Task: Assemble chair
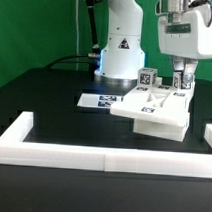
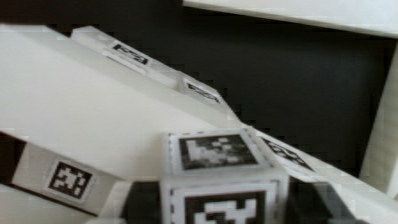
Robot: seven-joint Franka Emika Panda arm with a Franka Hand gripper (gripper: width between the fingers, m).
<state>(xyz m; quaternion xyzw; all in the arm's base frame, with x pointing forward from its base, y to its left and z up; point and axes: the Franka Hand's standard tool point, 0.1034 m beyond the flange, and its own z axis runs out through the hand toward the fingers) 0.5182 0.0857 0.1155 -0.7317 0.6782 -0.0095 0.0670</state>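
The partly built white chair [image 1: 154, 114] lies on the black table right of the middle, its flat seat on blocky parts. One tagged leg [image 1: 147, 78] stands upright on it. My gripper [image 1: 181, 87] comes down over the chair's right end, with its jaws on either side of a second tagged leg [image 1: 179, 95]. In the wrist view this leg [image 2: 222, 170] sits between my dark fingers [image 2: 143, 203], close against both. The seat [image 2: 89, 100] runs beside it, with tags along its edge.
The marker board [image 1: 99, 99] lies flat to the left of the chair. The robot's white base [image 1: 122, 45] stands behind. A low white border rail [image 1: 92, 153] runs along the front and up both sides, and it also shows in the wrist view [image 2: 302, 15].
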